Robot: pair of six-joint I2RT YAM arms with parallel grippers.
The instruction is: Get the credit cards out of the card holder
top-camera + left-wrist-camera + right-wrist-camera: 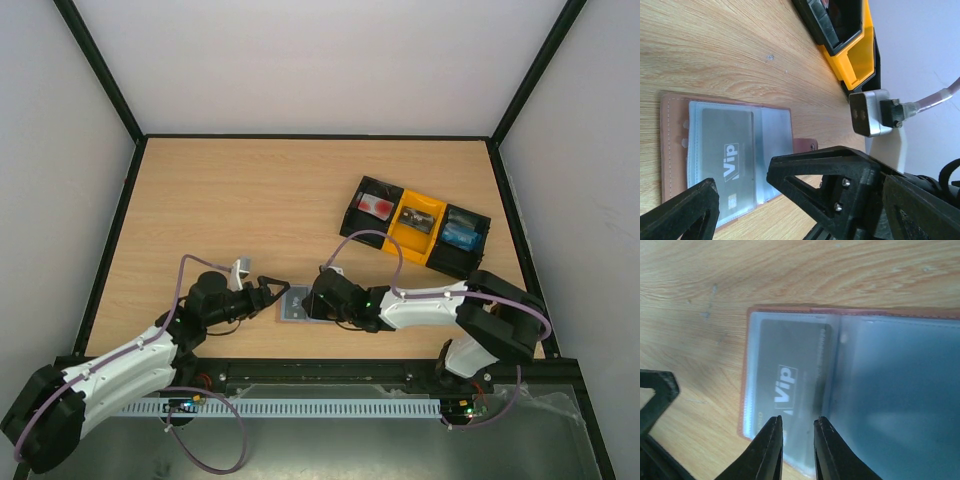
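Observation:
The card holder [296, 303] lies open and flat on the table near the front edge, between my two grippers. In the left wrist view it [671, 145] shows brown edging, a brown tab [805, 146] and clear sleeves holding a grey "Vip" card [725, 160]. My left gripper [279, 293] is open at the holder's left edge, with its fingers [830, 175] raised over the near side. My right gripper [797, 427] hovers close over the sleeve with the Vip card [790, 370], its jaws a narrow gap apart and holding nothing.
A black-and-yellow three-compartment tray [415, 238] stands at the back right, with a red card [377, 206] in its left compartment and a blue one [462, 236] in its right. Its yellow wall [852, 60] shows in the left wrist view. Black frame rails border the table.

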